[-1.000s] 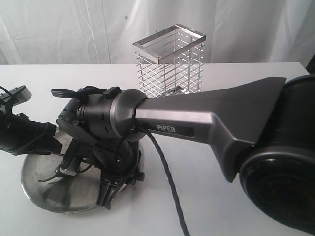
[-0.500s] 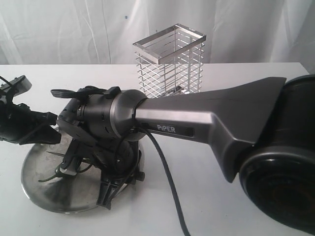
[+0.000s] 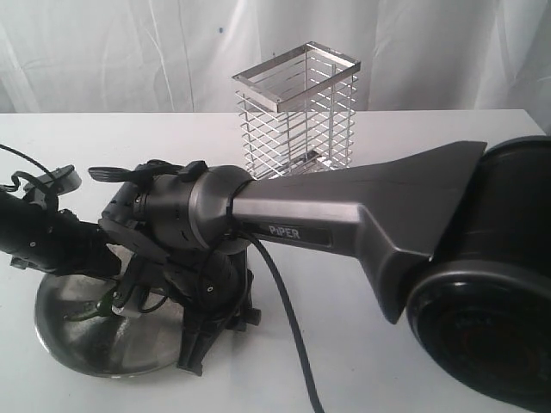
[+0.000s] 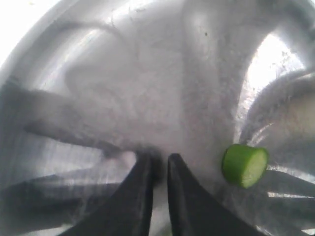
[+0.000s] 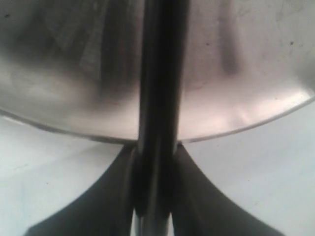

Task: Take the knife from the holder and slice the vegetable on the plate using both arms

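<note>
Nearest, the right arm (image 3: 362, 202) with its PIPER lettering reaches across to the plate (image 3: 60, 340). At the plate's near rim the right gripper (image 5: 155, 157) is clamped tight on the knife (image 5: 160, 73), whose dark length runs in over the dish. Farther in over the plate the left gripper (image 4: 158, 164) hangs low, its jaws almost together with a thin slit between them and nothing seen in it. A cut piece of the vegetable (image 4: 244, 165) lies on the plate just beside it, and behind the plate, well apart, the holder (image 3: 297, 107) stands upright.
</note>
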Tool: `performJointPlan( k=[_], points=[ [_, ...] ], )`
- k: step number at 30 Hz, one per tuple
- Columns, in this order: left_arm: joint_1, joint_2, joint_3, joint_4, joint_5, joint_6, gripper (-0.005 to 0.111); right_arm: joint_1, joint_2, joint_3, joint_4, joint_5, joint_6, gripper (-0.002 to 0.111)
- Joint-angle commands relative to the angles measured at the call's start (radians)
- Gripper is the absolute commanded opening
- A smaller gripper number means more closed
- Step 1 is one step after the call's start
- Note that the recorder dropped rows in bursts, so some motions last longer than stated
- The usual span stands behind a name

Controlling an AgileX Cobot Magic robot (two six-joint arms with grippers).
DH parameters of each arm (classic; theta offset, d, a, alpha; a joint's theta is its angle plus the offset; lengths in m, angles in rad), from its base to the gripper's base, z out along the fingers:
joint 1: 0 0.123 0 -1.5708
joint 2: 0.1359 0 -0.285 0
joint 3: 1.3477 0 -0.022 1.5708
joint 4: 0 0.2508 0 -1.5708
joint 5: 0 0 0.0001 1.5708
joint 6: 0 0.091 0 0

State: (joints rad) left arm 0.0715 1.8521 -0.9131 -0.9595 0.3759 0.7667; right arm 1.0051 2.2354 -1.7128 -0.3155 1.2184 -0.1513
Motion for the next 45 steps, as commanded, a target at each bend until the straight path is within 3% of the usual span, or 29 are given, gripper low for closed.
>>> performJointPlan(
  k=[1,8,14,19,27,45],
  points=[
    [-0.014,-0.067,0.002,0.055,0.003,0.0,0.02,-0.001,-0.005,-0.001,-0.002,0.003,-0.01,0.0],
    [-0.014,-0.226,-0.043,0.269,0.027,-0.157,0.019,-0.001,-0.005,-0.001,-0.021,0.003,-0.01,0.0],
    [-0.014,-0.306,-0.052,0.472,0.153,-0.301,0.007,-0.001,-0.005,-0.001,-0.021,0.003,-0.01,0.0],
    [-0.014,-0.315,-0.052,0.423,0.202,-0.3,0.007,-0.001,-0.005,-0.001,-0.021,0.003,-0.01,0.0],
    [-0.014,-0.289,-0.006,0.355,0.158,-0.292,0.027,-0.001,-0.005,-0.008,-0.014,0.003,0.03,0.0],
    [-0.014,-0.289,0.053,0.27,0.099,-0.266,0.028,-0.001,-0.091,-0.031,0.251,0.003,0.231,0.0]
  ],
)
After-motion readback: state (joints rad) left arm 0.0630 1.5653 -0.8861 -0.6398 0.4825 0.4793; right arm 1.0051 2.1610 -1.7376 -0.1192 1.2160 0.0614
